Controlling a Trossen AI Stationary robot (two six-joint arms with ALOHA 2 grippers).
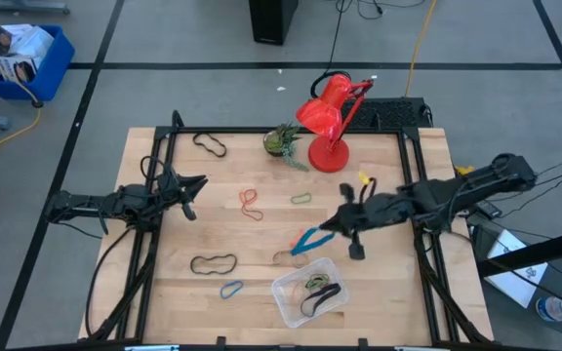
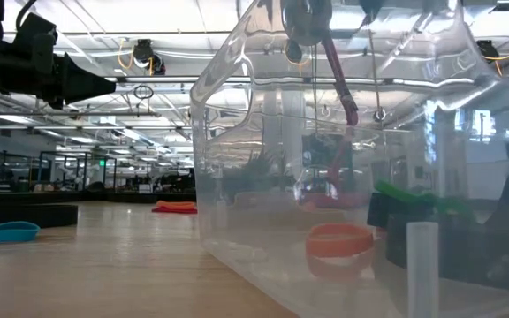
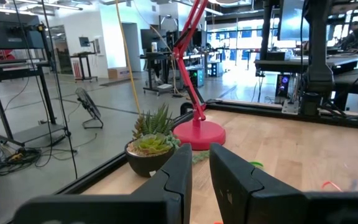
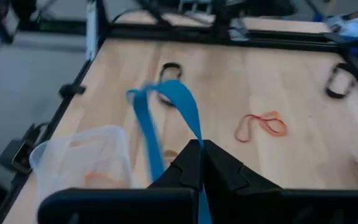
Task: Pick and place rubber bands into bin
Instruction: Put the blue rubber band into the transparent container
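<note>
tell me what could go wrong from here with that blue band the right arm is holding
The right gripper pinches only one end of the blue rubber band, so the floppy loop could slip out. Hanging loose, it could also drape over the rim of the bin rather than drop inside. The light bin might shift if the arm nudges it.

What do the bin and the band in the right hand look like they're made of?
The bin looks like clear glossy plastic: you see bands and wood through its walls, with glare on them. The blue band pinched in the right hand looks like soft matte rubber: a wide flat strip hanging limp in a loop.
</note>
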